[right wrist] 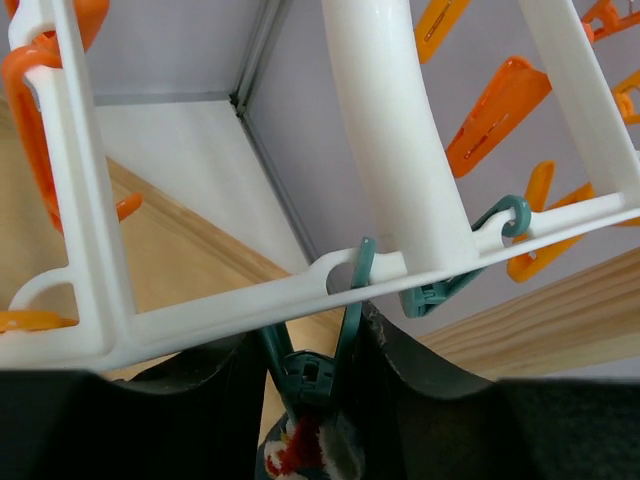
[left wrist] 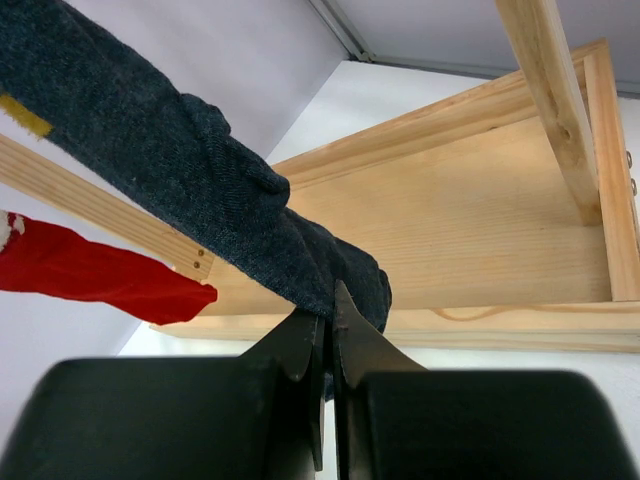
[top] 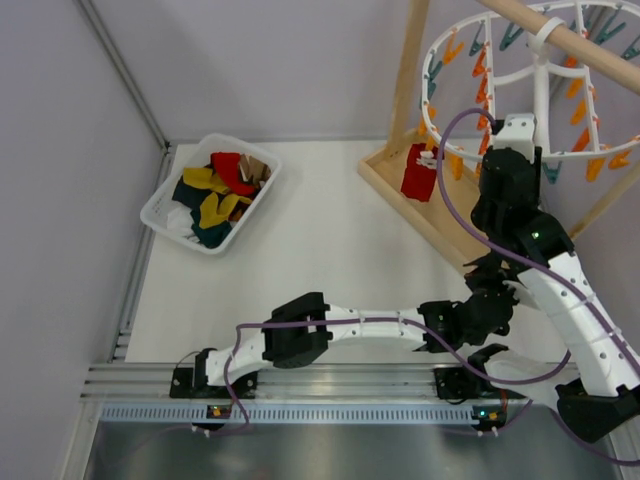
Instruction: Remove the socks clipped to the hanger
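White table [top: 330, 260], grey walls. A basket [top: 176, 178] far left holds loose socks [top: 215, 195]. A red sock [top: 415, 172] hangs from the hanger [top: 541, 90]. The left gripper [left wrist: 330, 315] pinches a navy sock [left wrist: 180, 170]; the right gripper [right wrist: 305, 365] squeezes a teal clip [right wrist: 350, 290]. Seemingly partway done.

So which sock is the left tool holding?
The dark navy sock: the left tool pinches its end, while the red sock hangs untouched beside it.
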Tool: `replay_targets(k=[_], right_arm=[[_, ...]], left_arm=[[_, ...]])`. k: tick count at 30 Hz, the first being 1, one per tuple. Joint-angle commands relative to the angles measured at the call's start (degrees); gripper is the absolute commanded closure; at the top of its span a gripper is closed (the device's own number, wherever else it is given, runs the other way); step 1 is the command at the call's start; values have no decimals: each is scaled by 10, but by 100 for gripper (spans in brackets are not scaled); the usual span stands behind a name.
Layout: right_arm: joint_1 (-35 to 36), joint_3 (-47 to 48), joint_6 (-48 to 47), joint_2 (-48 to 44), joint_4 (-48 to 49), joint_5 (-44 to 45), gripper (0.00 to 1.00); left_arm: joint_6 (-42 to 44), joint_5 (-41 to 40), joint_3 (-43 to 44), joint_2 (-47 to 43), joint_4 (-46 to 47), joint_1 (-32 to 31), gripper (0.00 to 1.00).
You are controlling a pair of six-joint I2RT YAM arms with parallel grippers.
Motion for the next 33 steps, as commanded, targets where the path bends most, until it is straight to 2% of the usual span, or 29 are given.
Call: replay_targets(k=[1,2,3,5,10,14,15,17,20,21,22,25,27,31,33], right_arm=[[-8,9,0,-9,67,-6,66],[-8,8,1,-11,66,-8,72],[-7,7,1,-13,66,-8,94],[-7,2,3,-18,68,-12,100],[-8,-5,19,-37,62,-30,100],[-8,-8,38,-46,42,-48,97],[-7,-8,44,-48,36,-54,94],[-8,-6,64,-49,25,-75,80],[-9,0,90,-50,-2,-101,69],[-10,2,96,-52,-8,-109,61],[-10,4,102,-53,-21,-115,49],[-10,3,132,-62,-42,-139,27],[-10,0,136,-78,-53,-160,22],[-9,5,153,-106,-105,-175,1],[-9,1,152,-133,-112,-180,0]], left_arm=[[-10,13,-4,-28,7,-11,100],[-10,13,-3,-27,7,-11,100],[-11,14,-2,-23,7,-11,100],[-12,14,-3,-21,6,-11,100],[-31,-6,-15,-27,-1,-2,100],[-89,-29,-90,-81,-22,25,100],[-134,-30,-105,-98,-37,33,100],[-185,-31,-141,-158,-84,54,100],[-274,-28,-212,-237,-143,112,100],[-313,-24,-229,-256,-157,127,100],[-330,-22,-256,-271,-180,139,100],[-394,0,-326,-334,-209,195,100],[-426,20,-353,-378,-222,241,100],[-458,66,-401,-428,-254,331,100],[-474,84,-416,-447,-264,389,100]])
